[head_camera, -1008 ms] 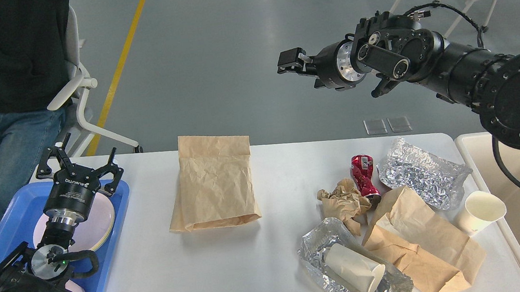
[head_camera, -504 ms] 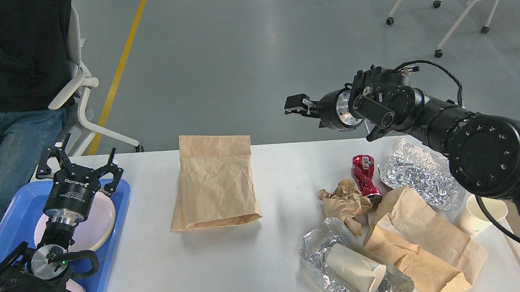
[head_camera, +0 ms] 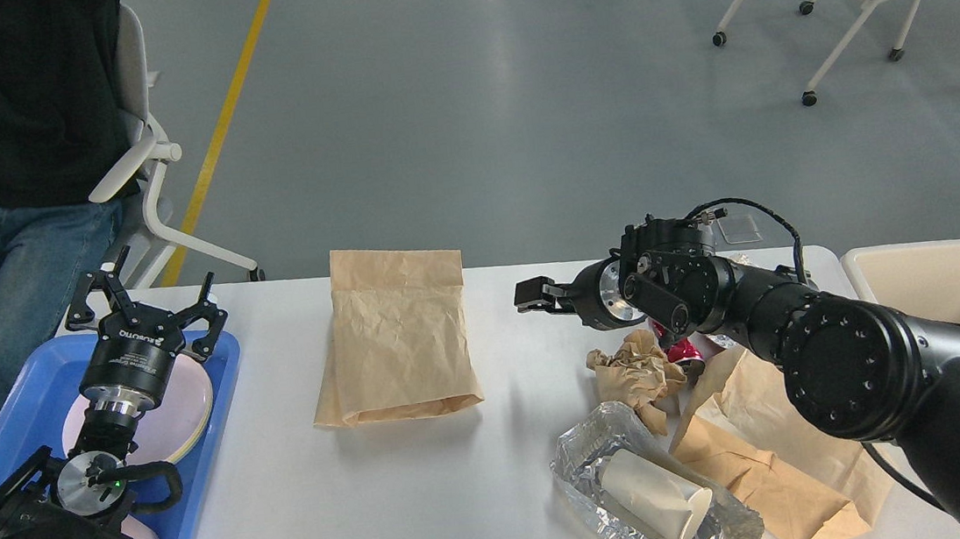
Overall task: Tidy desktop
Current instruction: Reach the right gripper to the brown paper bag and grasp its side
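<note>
Desktop (head_camera: 500, 479); left tool (head_camera: 150, 301) spread, "ROBOTIQ" lettering on body.

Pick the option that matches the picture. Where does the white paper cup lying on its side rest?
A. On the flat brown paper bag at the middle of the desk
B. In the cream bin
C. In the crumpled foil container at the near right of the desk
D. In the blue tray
C: the paper cup lies on its side inside the foil container on the desktop.
</note>
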Motion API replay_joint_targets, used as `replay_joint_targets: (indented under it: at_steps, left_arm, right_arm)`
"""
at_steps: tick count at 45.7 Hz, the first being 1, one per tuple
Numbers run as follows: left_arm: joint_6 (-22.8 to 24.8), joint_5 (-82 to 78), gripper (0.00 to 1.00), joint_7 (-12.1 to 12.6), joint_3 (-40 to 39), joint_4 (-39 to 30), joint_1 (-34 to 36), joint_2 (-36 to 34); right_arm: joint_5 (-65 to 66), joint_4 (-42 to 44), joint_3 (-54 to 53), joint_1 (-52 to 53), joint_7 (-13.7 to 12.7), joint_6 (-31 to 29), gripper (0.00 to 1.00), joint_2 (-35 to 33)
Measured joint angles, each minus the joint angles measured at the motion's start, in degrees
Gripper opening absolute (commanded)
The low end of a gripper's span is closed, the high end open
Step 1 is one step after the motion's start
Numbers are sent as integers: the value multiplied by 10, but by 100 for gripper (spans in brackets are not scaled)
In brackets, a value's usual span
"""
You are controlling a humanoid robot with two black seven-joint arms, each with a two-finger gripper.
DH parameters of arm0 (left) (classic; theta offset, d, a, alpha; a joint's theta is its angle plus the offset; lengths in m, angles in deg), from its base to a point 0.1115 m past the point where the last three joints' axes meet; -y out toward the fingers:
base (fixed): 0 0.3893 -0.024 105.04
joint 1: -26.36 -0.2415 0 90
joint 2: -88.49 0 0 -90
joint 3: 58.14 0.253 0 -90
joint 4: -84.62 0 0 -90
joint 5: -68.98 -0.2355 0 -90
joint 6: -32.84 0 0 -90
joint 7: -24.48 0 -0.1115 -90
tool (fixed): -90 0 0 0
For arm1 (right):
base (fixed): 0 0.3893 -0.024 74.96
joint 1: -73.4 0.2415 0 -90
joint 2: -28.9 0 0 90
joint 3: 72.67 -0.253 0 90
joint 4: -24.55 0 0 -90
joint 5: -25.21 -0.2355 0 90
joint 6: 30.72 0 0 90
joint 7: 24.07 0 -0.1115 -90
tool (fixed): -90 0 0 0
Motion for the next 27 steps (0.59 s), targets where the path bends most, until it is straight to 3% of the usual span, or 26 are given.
replay_joint_targets:
  at_steps: [16,27]
  left_arm:
    - [0,0,96,0,1,0,0,0]
    - [0,0,96,0,1,0,0,0]
  right_arm:
    - [-6,-32,-16,-2,6,8,100,1]
    - [-13,-37,-167,-2,9,1,100,2]
